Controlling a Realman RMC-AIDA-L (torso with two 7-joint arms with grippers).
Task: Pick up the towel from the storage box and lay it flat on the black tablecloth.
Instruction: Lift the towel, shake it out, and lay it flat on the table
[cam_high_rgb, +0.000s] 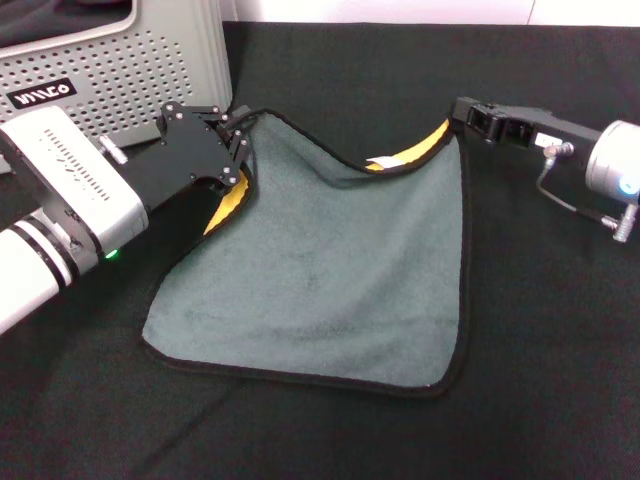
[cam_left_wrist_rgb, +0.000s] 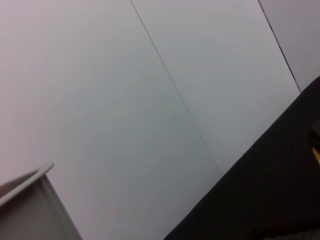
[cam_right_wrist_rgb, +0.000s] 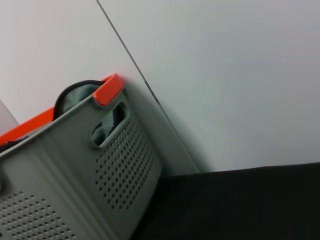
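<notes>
The grey-green towel (cam_high_rgb: 330, 280) hangs between my two grippers over the black tablecloth (cam_high_rgb: 540, 380), its near edge resting on the cloth and its far edge sagging, with yellow underside showing at both held corners. My left gripper (cam_high_rgb: 240, 135) is shut on the towel's far left corner. My right gripper (cam_high_rgb: 458, 118) is shut on the far right corner. The light grey perforated storage box (cam_high_rgb: 120, 60) stands at the back left, just behind the left gripper; it also shows in the right wrist view (cam_right_wrist_rgb: 80, 170) and its rim in the left wrist view (cam_left_wrist_rgb: 30, 200).
A white wall (cam_right_wrist_rgb: 225, 75) runs behind the table. In the right wrist view the box has an orange rim (cam_right_wrist_rgb: 107, 90) and grey-green cloth (cam_right_wrist_rgb: 75, 97) shows inside it. The tablecloth extends to the right and front of the towel.
</notes>
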